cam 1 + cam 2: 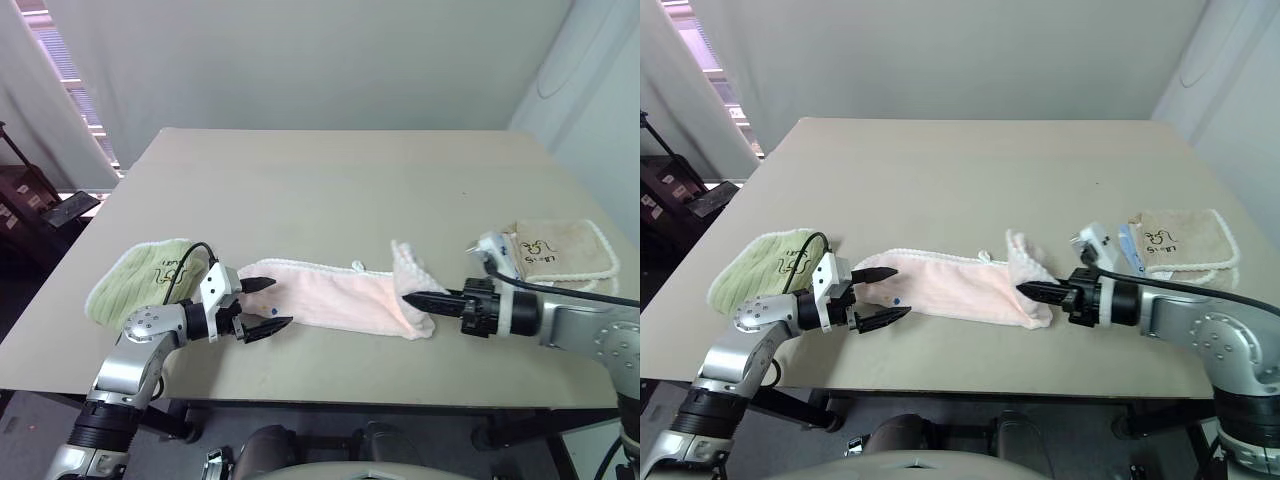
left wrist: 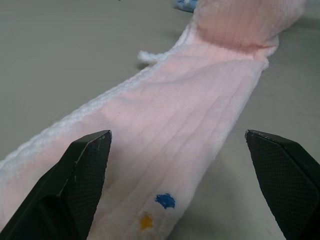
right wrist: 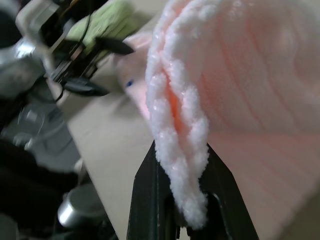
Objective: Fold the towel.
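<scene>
From the left eye view, the towel [image 1: 345, 298] lies as a long, narrow pink strip across the near part of the counter [image 1: 330, 180], running from the left claw [image 1: 265, 305] on one side to the right claw [image 1: 412, 297] on the other. The left claw stands wide open at the strip's left end, one finger above the cloth and one off its near edge, gripping nothing. The right claw is pinched tight on the strip's right end, where a flap of white-trimmed cloth stands up off the counter. A lime-green towel [image 1: 140, 278] sits bunched near the counter's left edge, just behind the left arm, and a beige towel [image 1: 560, 250] lies flat near the right edge, well apart from the pink one.

The right eye view shows the same layout (a small loop sticks out from the strip's far edge).

In the left wrist view, the two black fingers [image 2: 80, 185] are spread far apart with the ribbed pink cloth running away between them; small blue and yellow marks [image 2: 165, 201] sit near its close end.

In the right wrist view, the closed fingers [image 3: 150, 200] clamp a thick fold of the fluffy white trim, the pink cloth rising above them.
</scene>
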Robot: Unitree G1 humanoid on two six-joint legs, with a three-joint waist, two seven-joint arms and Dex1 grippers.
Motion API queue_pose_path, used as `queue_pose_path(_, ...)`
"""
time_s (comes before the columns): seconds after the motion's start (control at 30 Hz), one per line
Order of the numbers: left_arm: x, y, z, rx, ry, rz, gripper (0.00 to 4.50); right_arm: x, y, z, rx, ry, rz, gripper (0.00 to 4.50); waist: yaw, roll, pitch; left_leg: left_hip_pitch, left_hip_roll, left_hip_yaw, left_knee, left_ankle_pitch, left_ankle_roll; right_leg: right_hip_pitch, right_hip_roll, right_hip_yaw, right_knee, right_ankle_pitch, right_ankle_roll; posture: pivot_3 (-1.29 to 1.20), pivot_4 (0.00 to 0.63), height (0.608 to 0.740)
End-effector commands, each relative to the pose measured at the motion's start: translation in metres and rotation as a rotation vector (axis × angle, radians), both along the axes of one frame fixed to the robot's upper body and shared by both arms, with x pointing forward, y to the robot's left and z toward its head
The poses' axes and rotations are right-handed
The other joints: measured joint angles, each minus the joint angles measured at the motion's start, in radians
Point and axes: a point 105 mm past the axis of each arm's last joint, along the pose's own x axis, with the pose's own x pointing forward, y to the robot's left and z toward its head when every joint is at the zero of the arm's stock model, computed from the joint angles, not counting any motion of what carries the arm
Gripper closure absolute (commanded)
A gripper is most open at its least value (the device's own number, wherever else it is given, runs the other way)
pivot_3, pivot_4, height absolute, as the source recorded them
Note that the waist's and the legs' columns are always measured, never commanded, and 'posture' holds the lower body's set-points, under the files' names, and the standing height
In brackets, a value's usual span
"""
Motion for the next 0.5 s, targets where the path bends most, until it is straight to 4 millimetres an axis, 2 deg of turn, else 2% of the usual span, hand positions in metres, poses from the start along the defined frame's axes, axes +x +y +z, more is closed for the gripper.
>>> queue_pose_path(0.03, 0.001, 0.001, 0.012, -0.003, -0.061, 0.007, 0.0, 0.015, 0.015, -0.01, -0.027, -0.031, 0.011, 4.49, -0.001, 0.0, 0.0, 0.0, 0.0, 0.0, 0.0, 0.0, 0.0, 0.0, 0.0, 0.0, 0.0, 0.0, 0.0, 0.0, 0.0, 0.724)
queue_pose_path(0.13, 0.001, 0.001, 0.013, -0.006, -0.064, 0.018, 0.0, 0.026, 0.023, -0.034, -0.08, 0.004, -0.007, 4.49, -0.001, 0.0, 0.0, 0.0, 0.0, 0.0, 0.0, 0.0, 0.0, 0.0, 0.0, 0.0, 0.0, 0.002, -0.004, 0.0, 0.0, 0.724)
queue_pose_path(0.27, -0.001, 0.003, 0.013, -0.006, -0.066, 0.03, 0.0, 0.028, 0.033, -0.052, -0.102, 0.039, 0.017, 4.49, 0.0, 0.0, 0.0, -0.001, 0.0, 0.0, 0.0, 0.0, 0.0, -0.001, -0.001, 0.0, 0.0, 0.002, -0.004, 0.0, 0.0, 0.724)
queue_pose_path(0.43, 0.0, 0.007, 0.013, -0.003, -0.069, 0.049, 0.0, 0.041, 0.034, -0.059, -0.11, 0.039, -0.042, 4.49, -0.003, 0.0, 0.0, -0.001, 0.0, 0.0, 0.0, 0.0, 0.0, -0.001, -0.001, 0.0, 0.0, 0.002, -0.004, 0.0, 0.0, 0.724)
queue_pose_path(0.5, 0.0, 0.008, 0.013, -0.002, -0.069, 0.051, 0.0, 0.042, 0.035, -0.053, -0.073, 0.026, -0.042, 4.0, -0.002, 0.0, 0.0, -0.001, 0.0, 0.0, 0.0, 0.0, 0.0, -0.001, -0.001, 0.0, 0.0, 0.003, -0.004, 0.0, 0.0, 0.724)
